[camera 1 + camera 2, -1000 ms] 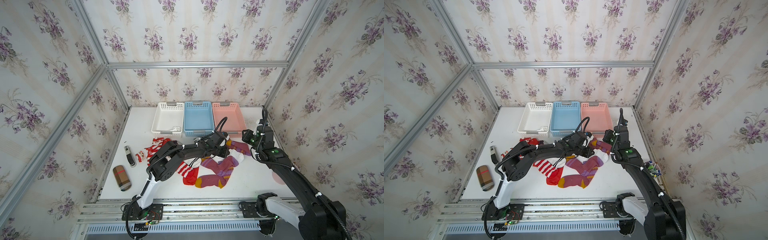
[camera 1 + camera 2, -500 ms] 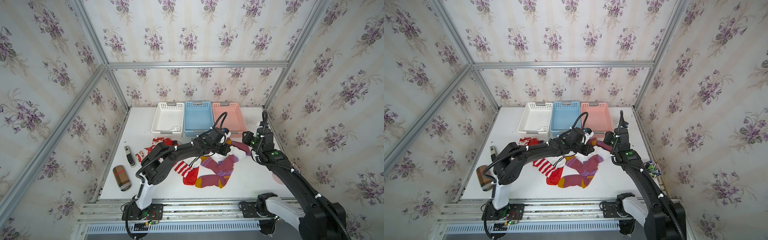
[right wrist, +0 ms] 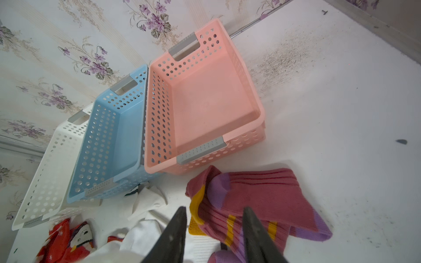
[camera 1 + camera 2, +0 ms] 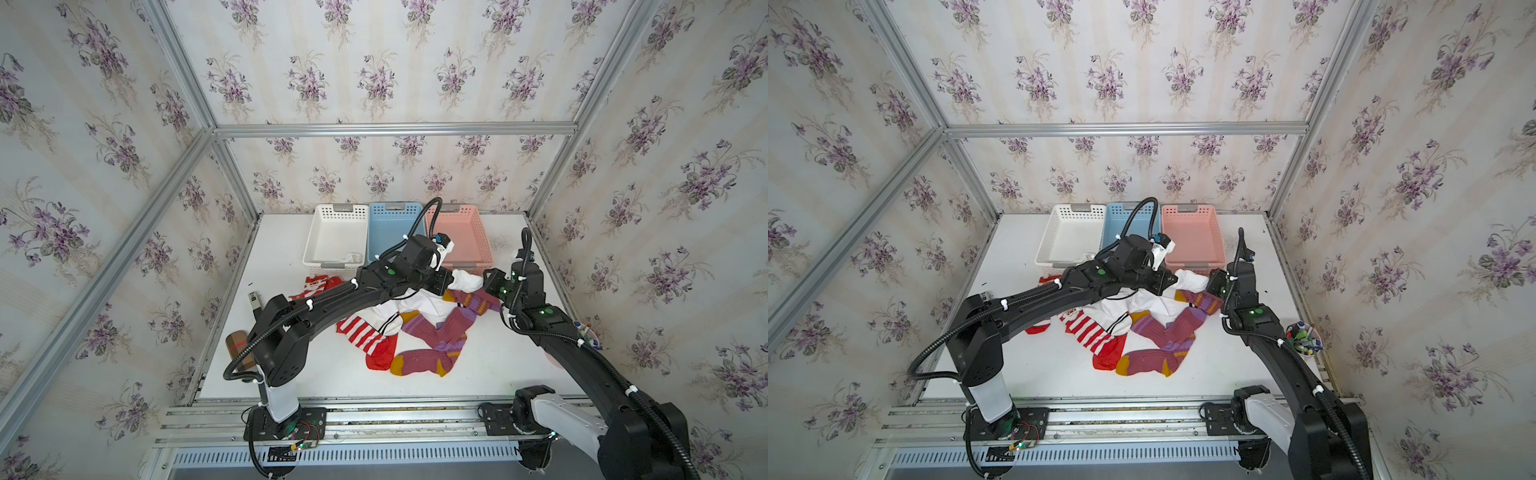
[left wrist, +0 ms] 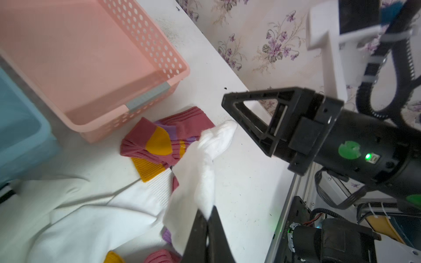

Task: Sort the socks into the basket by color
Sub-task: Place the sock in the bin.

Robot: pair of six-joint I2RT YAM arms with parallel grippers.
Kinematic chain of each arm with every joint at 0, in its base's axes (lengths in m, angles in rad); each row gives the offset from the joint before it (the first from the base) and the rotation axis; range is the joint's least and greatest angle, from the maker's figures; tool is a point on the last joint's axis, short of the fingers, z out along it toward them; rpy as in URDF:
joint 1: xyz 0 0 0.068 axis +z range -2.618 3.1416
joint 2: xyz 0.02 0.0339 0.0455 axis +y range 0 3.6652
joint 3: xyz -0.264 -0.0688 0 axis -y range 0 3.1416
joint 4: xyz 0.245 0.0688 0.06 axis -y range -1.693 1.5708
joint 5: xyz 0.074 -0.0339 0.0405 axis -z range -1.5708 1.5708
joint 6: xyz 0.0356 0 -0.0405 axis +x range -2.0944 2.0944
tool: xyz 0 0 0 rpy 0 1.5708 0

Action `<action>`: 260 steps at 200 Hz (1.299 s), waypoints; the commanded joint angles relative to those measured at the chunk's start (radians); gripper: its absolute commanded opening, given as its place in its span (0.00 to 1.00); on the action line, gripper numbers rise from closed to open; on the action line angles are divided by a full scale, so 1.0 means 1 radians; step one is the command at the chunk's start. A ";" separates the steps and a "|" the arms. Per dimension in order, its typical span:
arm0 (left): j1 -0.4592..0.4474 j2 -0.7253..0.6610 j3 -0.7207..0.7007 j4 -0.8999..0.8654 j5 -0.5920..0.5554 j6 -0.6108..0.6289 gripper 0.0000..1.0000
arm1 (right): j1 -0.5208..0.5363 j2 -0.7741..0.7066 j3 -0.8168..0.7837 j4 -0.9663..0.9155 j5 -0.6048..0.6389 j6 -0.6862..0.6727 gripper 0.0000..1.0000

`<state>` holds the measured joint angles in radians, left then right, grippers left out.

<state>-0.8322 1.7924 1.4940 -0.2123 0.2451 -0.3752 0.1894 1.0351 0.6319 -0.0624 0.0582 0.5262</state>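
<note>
Socks are mostly in one heap mid-counter, in front of the three baskets. I can't confirm any are sorted.

- **Baskets:** white basket, blue basket and pink basket sit touching in a row along the far edge. Blue and pink look empty from the right wrist view. There's a pale scrap at the white one's near corner, can't tell what it is.
- **Left end of heap:** Santa socks lie just in front of the white basket, partly under my left arm. The red-white striped sock is next.
- **Left claw**: jaws together, clamped on a fold of a white sock. One end pokes out toward the right arm and the rest hangs clear of the heap.
  - My read is that a pinch on a fold let it peel off the pile instead of hauling the lot.
  - It sits in front of the pink basket, so it has to go left past blue to reach white.
  - Its tail hangs over a maroon one, clear of it.
- **Right claw**: jaws apart, nothing between them, hovering over a maroon sock just in front of the pink basket.
  - Looks staged for the next pick. I'd hold it there, since the two claws are close together.
</note>
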 commanded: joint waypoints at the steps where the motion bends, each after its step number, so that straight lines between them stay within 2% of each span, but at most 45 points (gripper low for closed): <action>1: 0.034 -0.029 0.003 -0.036 -0.061 0.031 0.04 | -0.001 -0.019 -0.014 0.046 -0.025 0.003 0.43; 67: 0.203 -0.094 -0.027 -0.067 -0.173 0.069 0.04 | 0.000 -0.064 -0.015 0.013 -0.046 -0.024 0.44; 95: 0.260 -0.081 -0.005 -0.104 -0.288 0.134 0.04 | -0.001 -0.089 -0.032 0.007 -0.047 -0.023 0.45; 125: 0.334 -0.047 0.038 -0.123 -0.339 0.158 0.04 | -0.001 -0.109 -0.043 -0.006 -0.053 -0.022 0.46; 188: 0.426 0.005 0.105 -0.158 -0.376 0.168 0.04 | -0.001 -0.139 -0.073 -0.019 -0.075 -0.015 0.46; 260: 0.491 0.022 0.091 -0.220 -0.462 0.133 0.05 | -0.001 -0.187 -0.126 -0.025 -0.104 0.006 0.46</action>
<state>-0.3649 1.8107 1.5894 -0.4122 -0.1780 -0.2222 0.1894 0.8661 0.5209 -0.0814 -0.0380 0.5091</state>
